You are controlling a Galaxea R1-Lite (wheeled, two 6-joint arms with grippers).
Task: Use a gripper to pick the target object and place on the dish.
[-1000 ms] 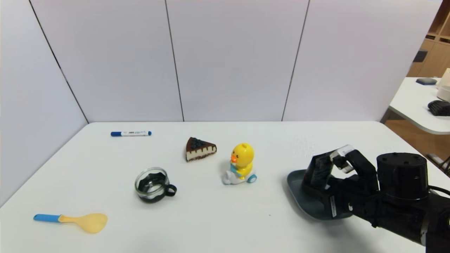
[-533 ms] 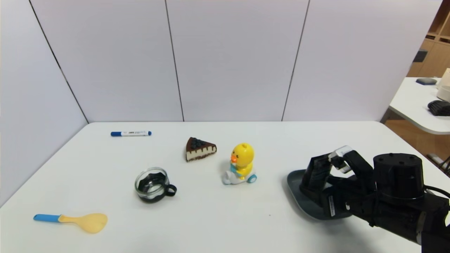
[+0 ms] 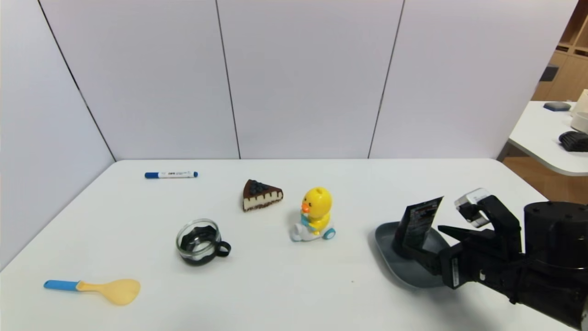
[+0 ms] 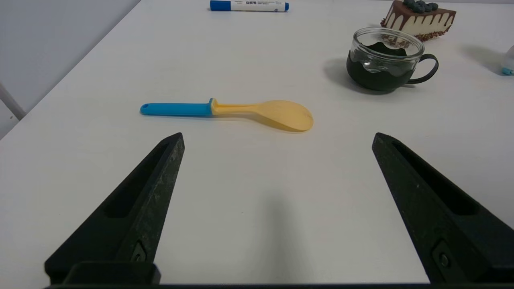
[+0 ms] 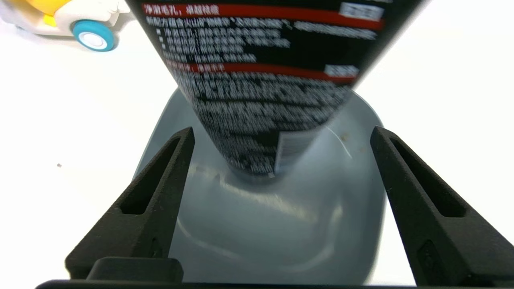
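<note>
Compared with half a second ago, the right gripper (image 3: 427,246) has opened and drawn back from the black squeeze tube (image 3: 419,223). In the head view, the tube stands in the dish (image 3: 397,272), cap end down and tilted, with its flat end raised; the gripper's jaws are released, on the dish's right side. Left of the dish is the duck toy (image 3: 318,211), and farther left are the cake slice (image 3: 262,195), the glass cup (image 3: 199,241), the marker (image 3: 171,175) and the spatula (image 3: 98,288).

In the left wrist view, the left gripper (image 4: 278,138) is parked over the table (image 4: 257,172), well left of the dish, its jaws wide apart and holding nothing.

In the right wrist view, the jaws stand spread, with the tube free of them.
</note>
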